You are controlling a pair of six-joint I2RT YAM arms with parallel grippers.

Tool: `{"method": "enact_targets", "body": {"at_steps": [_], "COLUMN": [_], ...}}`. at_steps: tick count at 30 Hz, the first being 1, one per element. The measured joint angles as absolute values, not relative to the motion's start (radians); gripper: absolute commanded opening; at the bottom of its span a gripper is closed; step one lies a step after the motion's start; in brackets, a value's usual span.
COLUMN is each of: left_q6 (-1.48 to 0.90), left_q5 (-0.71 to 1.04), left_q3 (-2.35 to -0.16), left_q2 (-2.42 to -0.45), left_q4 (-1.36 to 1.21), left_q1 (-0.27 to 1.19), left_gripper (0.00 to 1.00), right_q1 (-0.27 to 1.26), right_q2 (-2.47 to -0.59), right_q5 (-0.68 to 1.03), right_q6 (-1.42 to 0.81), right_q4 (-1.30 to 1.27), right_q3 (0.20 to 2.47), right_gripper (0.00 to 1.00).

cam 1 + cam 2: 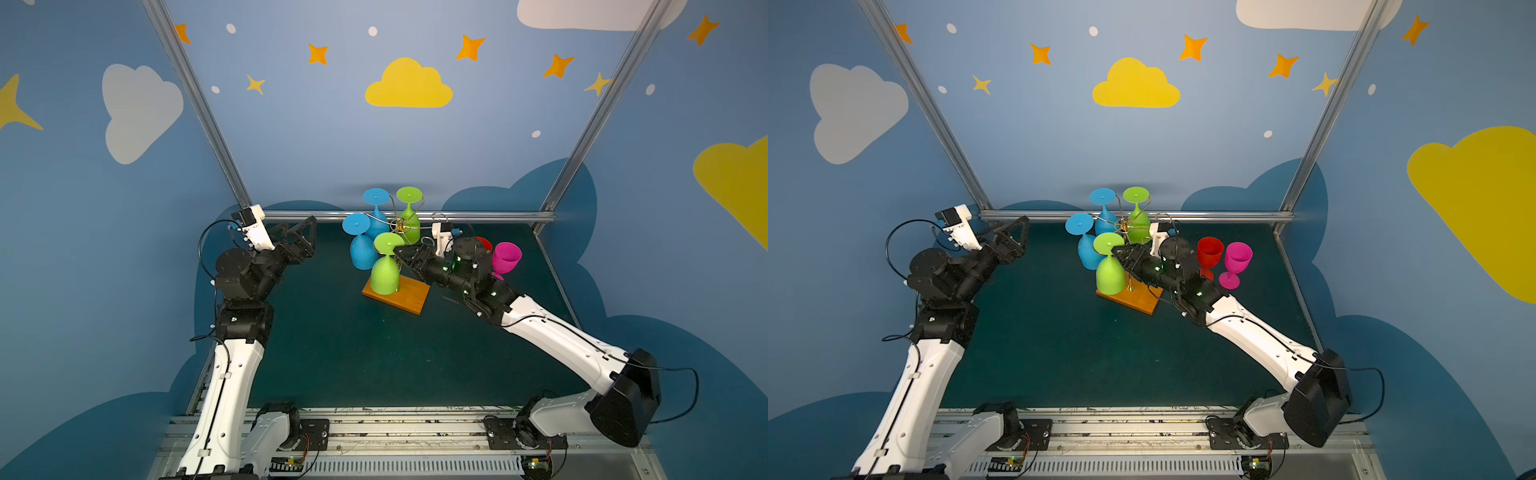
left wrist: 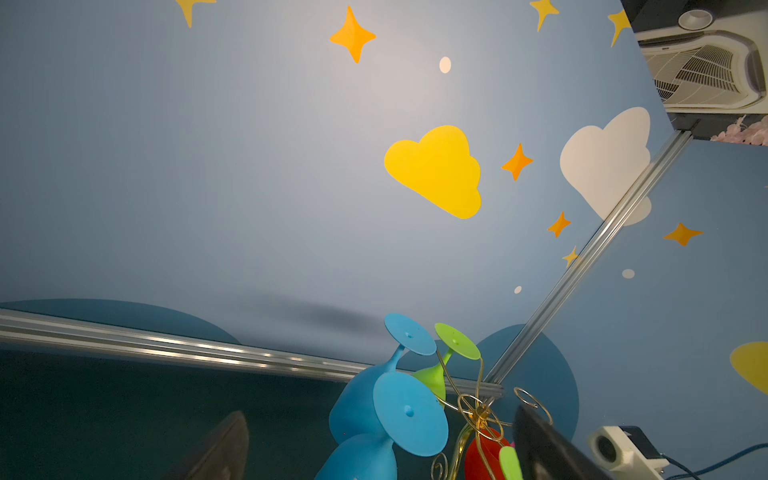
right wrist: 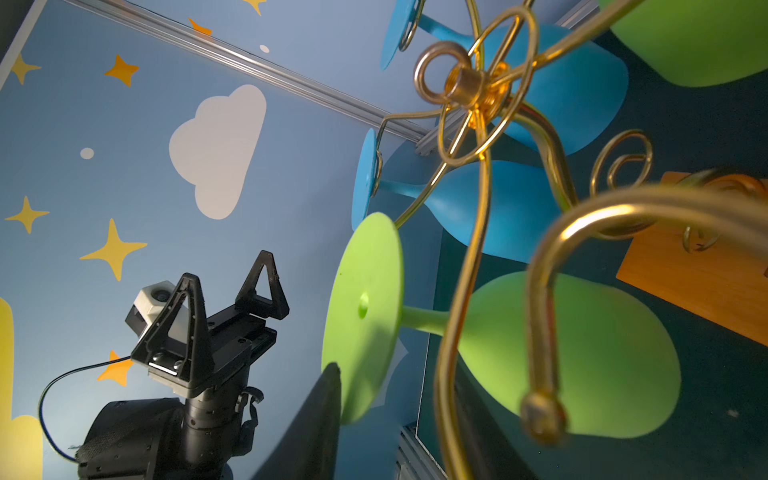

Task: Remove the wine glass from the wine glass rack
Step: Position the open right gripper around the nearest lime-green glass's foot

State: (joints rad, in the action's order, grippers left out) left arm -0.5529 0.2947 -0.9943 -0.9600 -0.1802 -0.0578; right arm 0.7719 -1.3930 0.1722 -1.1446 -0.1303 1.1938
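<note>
Right gripper (image 1: pixel 402 254) sits at the near green glass (image 1: pixel 385 270) on the rack (image 1: pixel 397 297); whether its jaws grip, I cannot tell. Red (image 1: pixel 1209 251) and pink (image 1: pixel 1237 259) glasses stand behind it. Left gripper (image 1: pixel 301 232) waits near the surface's far left corner, jaws wide apart.

I'm looking at a bench (image 1: pixel 353 353) topped in dark green, boxed in by blue walls. The far wall carries a yellow cloud (image 1: pixel 408 85) and scattered orange stars (image 1: pixel 318 54). The wall at the left edge has a white cloud (image 1: pixel 139 112), and the one at the right edge has another yellow cloud (image 1: pixel 1483 199). An aluminium rail (image 1: pixel 478 216) runs along the far edge, with a slanted aluminium post (image 1: pixel 199 108) rising from each far corner. A slotted metal track (image 1: pixel 395 428) spans the near edge. Through the left wrist camera I catch a ceiling air vent (image 2: pixel 706 70) (above the wall's top, white and louvred).
</note>
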Motion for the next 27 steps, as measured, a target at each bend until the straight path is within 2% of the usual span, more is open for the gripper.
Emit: {"method": "enact_targets", "body": {"at_steps": [12, 19, 25, 27], "left_q6": [-0.552, -0.549, -0.547, -0.547], "left_q5": [0.295, 0.294, 0.294, 0.294], "left_q3": [-0.994, -0.994, -0.994, -0.994], "left_q2": [-0.959, -0.954, -0.953, -0.953], "left_q4": [-0.18, -0.18, -0.178, -0.176], "left_q1": [-0.056, -0.056, -0.056, -0.056], "left_gripper": [0.98, 0.98, 0.98, 0.98], "right_q1": [0.765, 0.759, 0.758, 0.757], "right_q2": [-1.398, -1.398, -1.399, -1.399], "right_q5": [0.168, 0.169, 0.179, 0.183], "right_q6": [-1.144, -1.151, -1.168, -1.174], "right_q4": [-0.137, -0.141, -0.159, -0.16], "right_q3": [1.209, 1.212, 1.212, 1.213], "right_gripper": [0.23, 0.08, 0.0, 0.0]}}
